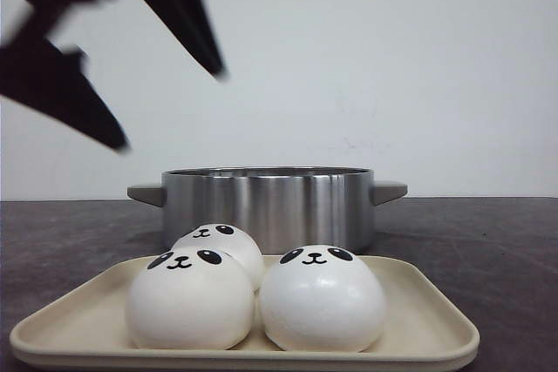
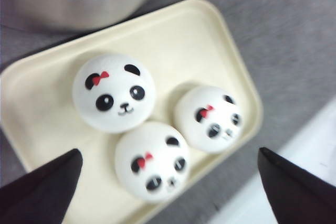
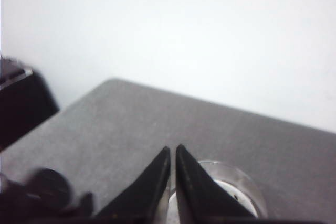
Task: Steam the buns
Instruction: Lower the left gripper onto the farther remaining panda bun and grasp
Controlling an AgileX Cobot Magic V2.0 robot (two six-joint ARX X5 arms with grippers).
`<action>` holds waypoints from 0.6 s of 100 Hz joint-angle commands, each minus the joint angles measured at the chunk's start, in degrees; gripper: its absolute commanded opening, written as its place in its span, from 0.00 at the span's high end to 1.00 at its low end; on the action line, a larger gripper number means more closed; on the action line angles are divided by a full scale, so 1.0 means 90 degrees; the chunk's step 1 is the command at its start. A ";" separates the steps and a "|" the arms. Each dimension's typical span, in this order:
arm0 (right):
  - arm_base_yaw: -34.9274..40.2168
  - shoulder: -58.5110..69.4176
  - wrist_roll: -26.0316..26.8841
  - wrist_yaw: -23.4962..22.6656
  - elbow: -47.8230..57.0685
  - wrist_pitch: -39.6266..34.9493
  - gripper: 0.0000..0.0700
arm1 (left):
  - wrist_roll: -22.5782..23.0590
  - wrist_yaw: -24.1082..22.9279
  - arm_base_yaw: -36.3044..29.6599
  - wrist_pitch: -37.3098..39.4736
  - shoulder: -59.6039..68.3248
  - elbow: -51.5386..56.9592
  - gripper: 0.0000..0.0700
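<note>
Buns (image 1: 253, 294), three visible, lay clustered on the cream tray (image 1: 418, 328) below the left gripper (image 1: 170, 106), its fingers spread wide and empty. Right gripper (image 3: 172, 153) fingers were nearly together. Behind the tray stood a steel pot (image 1: 267, 206).

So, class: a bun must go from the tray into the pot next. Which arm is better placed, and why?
Left. The left gripper is open above the tray, its fingers spread over the three buns. The right gripper is shut, by the steel pot.
</note>
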 commanded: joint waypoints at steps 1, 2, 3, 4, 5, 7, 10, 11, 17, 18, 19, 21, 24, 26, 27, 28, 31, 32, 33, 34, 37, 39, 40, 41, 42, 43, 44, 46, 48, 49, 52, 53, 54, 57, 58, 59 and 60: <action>0.0070 -0.0068 0.0104 0.0214 0.0102 -0.0177 0.99 | -0.0155 -0.0245 -0.0129 0.0155 0.0406 0.0131 0.00; 0.0070 -0.0097 0.0109 0.0231 0.0102 -0.0216 0.99 | -0.0158 -0.0282 -0.0146 0.0175 0.0466 0.0131 0.00; 0.0070 -0.0126 0.0112 0.0253 0.0102 -0.0260 0.99 | -0.0158 -0.0318 -0.0163 0.0194 0.0525 0.0134 0.00; 0.0070 -0.0153 0.0119 0.0274 0.0102 -0.0304 0.99 | -0.0158 -0.0352 -0.0177 0.0214 0.0585 0.0136 0.00; 0.0070 -0.0177 0.0124 0.0294 0.0102 -0.0340 0.99 | -0.0155 -0.0379 -0.0192 0.0223 0.0641 0.0138 0.00; 0.0070 -0.0223 0.0141 0.0355 0.0102 -0.0425 0.99 | -0.0155 -0.0454 -0.0214 0.0248 0.0755 0.0143 0.00; 0.0070 -0.0296 0.0177 0.0440 0.0102 -0.0551 0.99 | -0.0155 -0.0556 -0.0236 0.0279 0.0908 0.0143 0.00; 0.0070 -0.0318 0.0199 0.0461 0.0102 -0.0597 0.99 | -0.0155 -0.0590 -0.0238 0.0291 0.0952 0.0143 0.00; 0.0070 -0.0415 0.0316 0.0580 0.0102 -0.0821 0.99 | -0.0155 -0.0755 -0.0243 0.0384 0.1226 0.0143 0.00; 0.0070 -0.0427 0.0323 0.0590 0.0102 -0.0852 0.99 | -0.0158 -0.0789 -0.0243 0.0406 0.1265 0.0143 0.00; 0.0070 -0.0442 0.0330 0.0595 0.0102 -0.0879 0.99 | -0.0158 -0.0821 -0.0243 0.0425 0.1302 0.0143 0.00; 0.0070 -0.0466 0.0345 0.0595 0.0102 -0.0947 0.99 | -0.0160 -0.0872 -0.0243 0.0483 0.1375 0.0143 0.00; 0.0070 -0.0498 0.0372 0.0595 0.0102 -0.1015 0.99 | -0.0163 -0.0928 -0.0243 0.0595 0.1484 0.0143 0.00; 0.0070 -0.0512 0.0391 0.0595 0.0102 -0.1061 0.99 | -0.0165 -0.0952 -0.0243 0.0675 0.1549 0.0143 0.00; 0.0070 -0.0517 0.0398 0.0595 0.0102 -0.1086 0.99 | -0.0170 -0.0959 -0.0243 0.0707 0.1579 0.0143 0.00; 0.0070 -0.0522 0.0408 0.0595 0.0102 -0.1105 0.99 | -0.0177 -0.0964 -0.0243 0.0738 0.1608 0.0143 0.00; 0.0070 -0.0542 0.0423 0.0597 0.0102 -0.1158 0.99 | -0.0206 -0.0979 -0.0243 0.0852 0.1683 0.0143 0.00; 0.0070 -0.0542 0.0427 0.0597 0.0102 -0.1178 0.99 | -0.0214 -0.0979 -0.0243 0.0891 0.1710 0.0143 0.00; 0.0070 -0.0539 0.0430 0.0597 0.0102 -0.1190 0.99 | -0.0219 -0.0979 -0.0240 0.0935 0.1739 0.0143 0.00; 0.0070 -0.0539 0.0430 0.0597 0.0102 -0.1207 0.99 | -0.0226 -0.0979 -0.0243 0.0984 0.1763 0.0143 0.00; 0.0070 -0.0542 0.0432 0.0595 0.0102 -0.1251 0.99 | -0.0243 -0.0979 -0.0243 0.1093 0.1824 0.0143 0.00; 0.0070 -0.0539 0.0435 0.0595 0.0102 -0.1277 0.99 | -0.0265 -0.0979 -0.0243 0.1173 0.1863 0.0143 0.00; 0.0070 -0.0539 0.0435 0.0597 0.0102 -0.1290 0.99 | -0.0274 -0.0981 -0.0243 0.1205 0.1885 0.0143 0.00; 0.0070 -0.0542 0.0435 0.0597 0.0102 -0.1299 0.99 | -0.0287 -0.0979 -0.0243 0.1241 0.1904 0.0143 0.00; 0.0070 -0.0539 0.0432 0.0597 0.0102 -0.1314 0.99 | -0.0301 -0.0979 -0.0243 0.1275 0.1926 0.0143 0.00; 0.0070 -0.0539 0.0435 0.0595 0.0102 -0.1326 0.99 | -0.0316 -0.0979 -0.0243 0.1311 0.1943 0.0143 0.00; 0.0070 -0.0539 0.0435 0.0595 0.0102 -0.1333 0.99 | -0.0330 -0.0979 -0.0243 0.1341 0.1957 0.0143 0.00; 0.0070 -0.0539 0.0437 0.0593 0.0102 -0.1355 0.99 | -0.0355 -0.0979 -0.0243 0.1387 0.1989 0.0143 0.00; 0.0070 -0.0539 0.0442 0.0595 0.0102 -0.1375 0.99 | -0.0374 -0.0981 -0.0243 0.1428 0.2025 0.0143 0.00; 0.0070 -0.0539 0.0444 0.0595 0.0102 -0.1379 0.99 | -0.0381 -0.0981 -0.0243 0.1450 0.2042 0.0143 0.00; 0.0070 -0.0539 0.0459 0.0595 0.0102 -0.1406 0.99 | -0.0396 -0.0981 -0.0243 0.1479 0.2093 0.0143 0.00; 0.0070 -0.0539 0.0461 0.0595 0.0102 -0.1416 0.99 | -0.0403 -0.0981 -0.0243 0.1481 0.2110 0.0143 0.00; 0.0070 -0.0539 0.0466 0.0593 0.0102 -0.1421 0.99 | -0.0406 -0.0981 -0.0243 0.1481 0.2125 0.0143 0.00; 0.0070 -0.0534 0.0481 0.0593 0.0102 -0.1447 0.99 | -0.0423 -0.0981 -0.0243 0.1469 0.2174 0.0143 0.05; 0.0070 -0.0532 0.0483 0.0595 0.0102 -0.1457 0.99 | -0.0430 -0.0981 -0.0243 0.1457 0.2191 0.0143 0.08; 0.0070 -0.0532 0.0481 0.0593 0.0102 -0.1462 0.99 | -0.0430 -0.0981 -0.0240 0.1447 0.2205 0.0143 0.11; 0.0070 -0.0532 0.0481 0.0593 0.0100 -0.1467 0.99 | -0.0430 -0.0981 -0.0240 0.1438 0.2222 0.0143 0.14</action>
